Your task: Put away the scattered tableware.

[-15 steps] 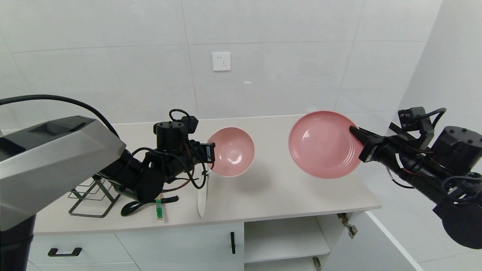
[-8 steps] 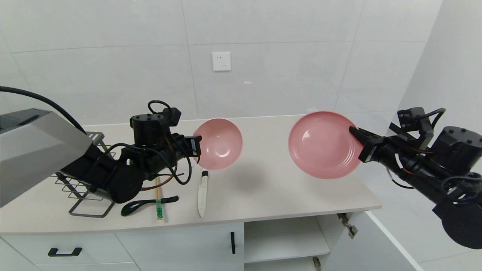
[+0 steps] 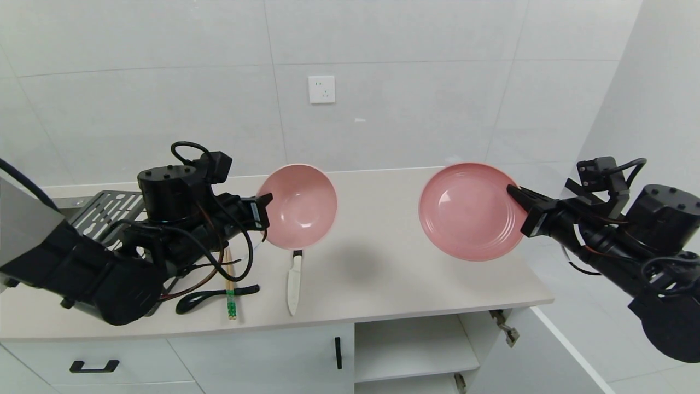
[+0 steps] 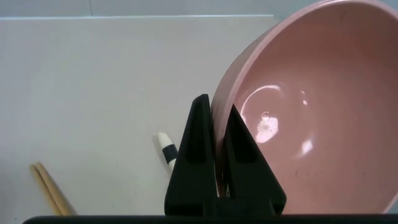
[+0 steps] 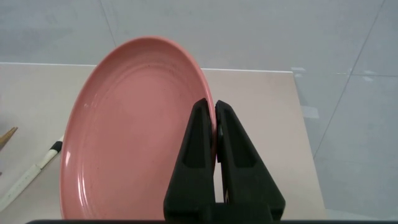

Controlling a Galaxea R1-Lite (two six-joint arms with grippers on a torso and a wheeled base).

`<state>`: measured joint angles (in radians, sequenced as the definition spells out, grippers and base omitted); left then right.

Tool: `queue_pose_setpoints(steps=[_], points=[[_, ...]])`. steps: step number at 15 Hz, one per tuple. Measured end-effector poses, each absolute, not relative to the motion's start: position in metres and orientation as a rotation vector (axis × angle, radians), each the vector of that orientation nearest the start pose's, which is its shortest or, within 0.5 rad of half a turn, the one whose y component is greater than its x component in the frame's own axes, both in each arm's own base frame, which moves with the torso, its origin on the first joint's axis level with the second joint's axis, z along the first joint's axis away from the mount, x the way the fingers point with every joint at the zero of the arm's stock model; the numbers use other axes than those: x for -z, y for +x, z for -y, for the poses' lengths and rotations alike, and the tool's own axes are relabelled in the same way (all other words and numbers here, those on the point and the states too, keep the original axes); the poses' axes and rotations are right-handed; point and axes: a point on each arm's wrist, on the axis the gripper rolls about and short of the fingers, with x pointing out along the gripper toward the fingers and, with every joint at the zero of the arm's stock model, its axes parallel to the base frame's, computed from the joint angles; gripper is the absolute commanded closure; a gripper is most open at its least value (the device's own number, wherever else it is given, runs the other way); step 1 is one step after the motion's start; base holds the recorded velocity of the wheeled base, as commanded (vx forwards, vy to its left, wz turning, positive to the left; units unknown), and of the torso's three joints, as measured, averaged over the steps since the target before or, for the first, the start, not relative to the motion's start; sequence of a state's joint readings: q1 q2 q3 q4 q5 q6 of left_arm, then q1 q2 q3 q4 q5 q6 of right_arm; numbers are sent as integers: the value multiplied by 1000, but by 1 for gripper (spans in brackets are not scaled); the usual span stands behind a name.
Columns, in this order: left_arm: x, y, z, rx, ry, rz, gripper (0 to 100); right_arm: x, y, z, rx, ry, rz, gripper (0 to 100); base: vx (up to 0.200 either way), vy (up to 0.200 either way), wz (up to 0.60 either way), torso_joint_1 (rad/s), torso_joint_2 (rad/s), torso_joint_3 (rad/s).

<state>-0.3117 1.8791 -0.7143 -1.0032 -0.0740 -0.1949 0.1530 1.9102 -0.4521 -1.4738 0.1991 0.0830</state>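
Note:
My left gripper (image 3: 263, 212) is shut on the rim of a pink bowl (image 3: 302, 207), holding it tilted in the air above the left half of the counter; the same bowl (image 4: 311, 118) shows clamped at my left gripper (image 4: 214, 112). My right gripper (image 3: 514, 191) is shut on the edge of a pink plate (image 3: 467, 210), held on edge above the counter's right end; in the right wrist view the plate (image 5: 130, 130) sits in the right gripper (image 5: 212, 109). On the counter lie a white knife (image 3: 294, 282), wooden chopsticks (image 3: 230, 290) and a black spoon (image 3: 210, 298).
A wire dish rack (image 3: 104, 210) stands at the counter's left end behind my left arm. The beige counter (image 3: 394, 284) has bare room in its middle. Below it, an open cabinet shelf (image 3: 415, 347) and a closed door with a black handle (image 3: 338, 353).
My left arm has carried the pink bowl to the left and slightly up, uncovering the knife. The right arm and plate have stayed still.

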Motion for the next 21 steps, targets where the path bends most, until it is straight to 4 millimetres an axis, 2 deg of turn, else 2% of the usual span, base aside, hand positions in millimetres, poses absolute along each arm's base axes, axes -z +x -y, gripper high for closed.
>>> queue_pose_setpoints(steps=[5,9,12,14,16,18,21], points=[[-146,289,87,353,-120,-113,100,-119,292,-49,-352,80,-2,100,0,0,0,0,0,0],[-159,256,76,339,-134,-27,100,-119,291,-49,-350,80,-4,100,0,0,0,0,0,0],[-171,244,74,351,-157,72,100,-122,285,-48,-350,80,2,100,0,0,0,0,0,0],[-172,242,73,352,-166,74,100,-129,272,-47,-354,80,17,100,0,0,0,0,0,0],[-168,240,73,358,-188,30,100,-137,250,-48,-372,81,26,100,0,0,0,0,0,0],[-157,233,76,372,-206,-49,100,-146,226,-52,-407,85,48,100,0,0,0,0,0,0],[-141,218,74,391,-248,-123,100,-153,210,-57,-444,90,64,100,0,0,0,0,0,0]])
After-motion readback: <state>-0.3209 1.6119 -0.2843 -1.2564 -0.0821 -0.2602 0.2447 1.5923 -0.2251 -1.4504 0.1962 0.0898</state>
